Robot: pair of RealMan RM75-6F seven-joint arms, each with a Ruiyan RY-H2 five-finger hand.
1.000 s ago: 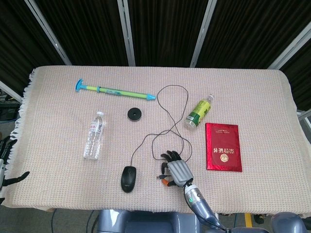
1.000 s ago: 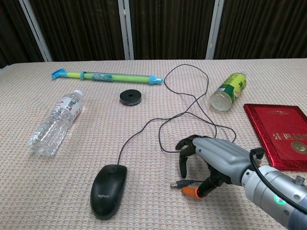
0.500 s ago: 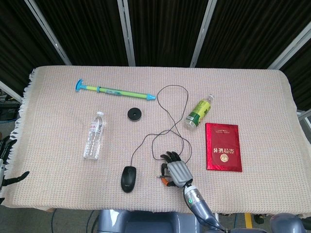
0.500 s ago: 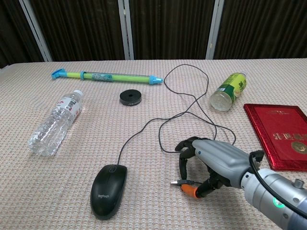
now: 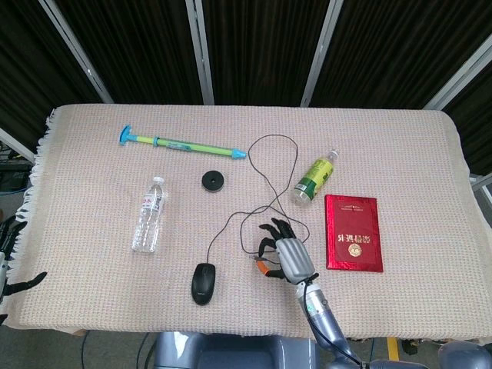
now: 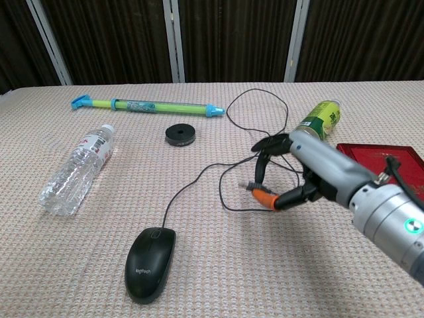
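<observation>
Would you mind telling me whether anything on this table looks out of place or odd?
Both bottles lie on their sides: the clear bottle and the green bottle. The mouse is plugged into nothing; the right hand holds its cable plug aloft.

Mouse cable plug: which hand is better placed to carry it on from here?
The right hand. It already pinches the dark plug of the mouse cable, lifted off the cloth. The left hand sits off the table's left edge, far from plug and mouse.
</observation>
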